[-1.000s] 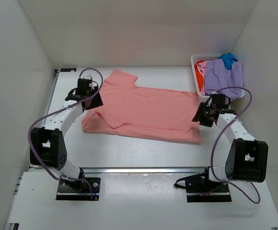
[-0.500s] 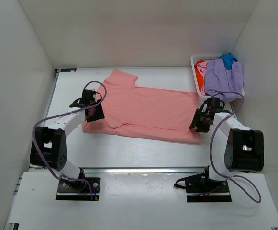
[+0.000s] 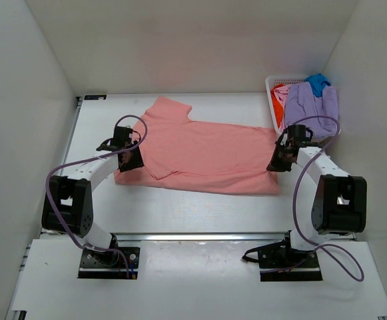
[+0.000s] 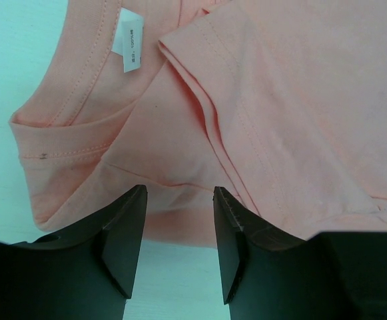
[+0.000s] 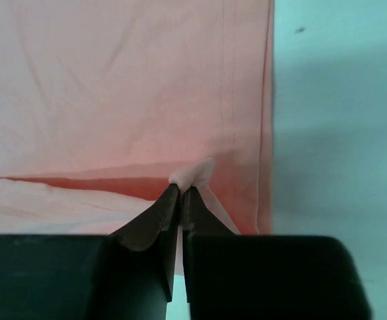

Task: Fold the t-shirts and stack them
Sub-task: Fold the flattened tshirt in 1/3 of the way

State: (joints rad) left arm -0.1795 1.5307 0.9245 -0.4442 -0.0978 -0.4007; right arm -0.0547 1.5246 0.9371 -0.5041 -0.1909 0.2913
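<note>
A salmon-pink t-shirt [image 3: 200,153] lies flat across the table, collar to the left and hem to the right. My left gripper [image 3: 130,160] is open at its near left edge. In the left wrist view the open fingers of the left gripper [image 4: 180,193] straddle the shirt's edge [image 4: 280,100] below the collar and folded sleeve. My right gripper [image 3: 278,163] is at the hem end. In the right wrist view the right gripper [image 5: 181,189] is shut on a pinched bunch of the salmon cloth [image 5: 113,87] near the hem corner.
A white basket [image 3: 270,83] stands at the back right, just behind the right gripper. It holds a lavender t-shirt [image 3: 310,107], a bright blue one [image 3: 318,83] and an orange-red one [image 3: 278,100]. White walls enclose the table on three sides.
The right gripper has shut on the shirt's hem edge and shifted slightly away from the near edge. The left gripper came down to the shirt's near left edge and stayed open.
</note>
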